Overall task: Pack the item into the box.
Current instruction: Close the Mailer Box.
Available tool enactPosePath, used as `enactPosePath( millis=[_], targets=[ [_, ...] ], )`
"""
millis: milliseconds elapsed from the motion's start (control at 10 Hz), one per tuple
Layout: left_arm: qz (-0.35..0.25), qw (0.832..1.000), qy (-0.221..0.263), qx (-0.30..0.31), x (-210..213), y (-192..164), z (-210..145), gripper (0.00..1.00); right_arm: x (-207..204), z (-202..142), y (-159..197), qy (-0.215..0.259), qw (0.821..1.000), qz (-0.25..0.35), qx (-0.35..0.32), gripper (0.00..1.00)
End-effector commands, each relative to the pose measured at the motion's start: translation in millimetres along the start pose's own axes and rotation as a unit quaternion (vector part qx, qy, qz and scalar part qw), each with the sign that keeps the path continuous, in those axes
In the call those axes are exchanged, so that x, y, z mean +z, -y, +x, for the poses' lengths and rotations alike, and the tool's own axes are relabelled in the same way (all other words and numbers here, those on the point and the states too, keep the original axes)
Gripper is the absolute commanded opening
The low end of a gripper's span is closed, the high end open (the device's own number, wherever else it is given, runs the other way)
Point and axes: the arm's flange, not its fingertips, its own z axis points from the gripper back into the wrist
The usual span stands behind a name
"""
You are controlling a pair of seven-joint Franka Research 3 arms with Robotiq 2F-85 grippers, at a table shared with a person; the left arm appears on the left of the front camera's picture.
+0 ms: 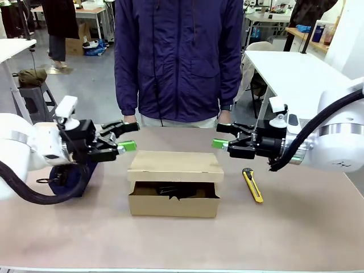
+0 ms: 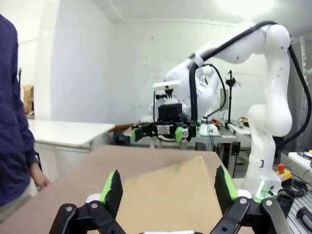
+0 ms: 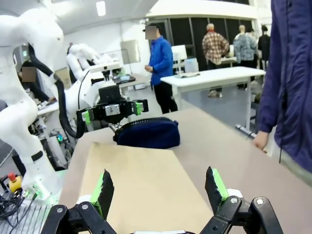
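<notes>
Brown cardboard is seen at the middle of the table [image 1: 296,227]: the box [image 1: 175,170] stands there with its lid flap laid over the top, while a dark gap shows along the side facing the robot. Within that gap a slim black shape is made out, and it is judged to be the item [image 1: 172,190], lying inside the box; its exact pose cannot be told in the shadow. The packing itself is therefore judged to be done. What is left, as far as can be judged, is the closing: the lid is not seen to be tucked down over the front, so a press or a fold may be called for

The left gripper [image 1: 124,136] is held just beside the box's upper left edge, its jaws spread apart with nothing between them; in the left wrist view its green pads [image 2: 113,187] are seen wide apart above the lid. The right gripper [image 1: 221,135] is held likewise near the upper right edge, jaws apart and empty. No contact with the cardboard can be made out

The yellow utility knife [image 1: 252,185] lies on the table to the right of the box and the navy pouch [image 3: 146,134] to its left, both outside it. The person [image 1: 176,57] stands at the far side
</notes>
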Motion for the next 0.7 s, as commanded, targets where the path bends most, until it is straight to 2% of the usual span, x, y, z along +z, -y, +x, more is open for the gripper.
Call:
enactPosePath(
  millis=[0, 400, 600],
  targets=[
    [0.005, 0.999, -0.036, 0.0, -10, -7, -8, 1.0, -13, -4, 5, -0.033, 0.999, 0.006, -0.022, 1.0],
    [0.025, 0.997, -0.067, 0.02, -15, -22, -28, 1.0, -33, -29, 10, -0.101, 0.993, 0.037, -0.05, 1.0],
    [0.002, 0.994, -0.097, 0.041, -16, -20, -37, 1.0, -36, -34, 11, -0.123, 0.99, 0.039, -0.054, 1.0]
  ],
)
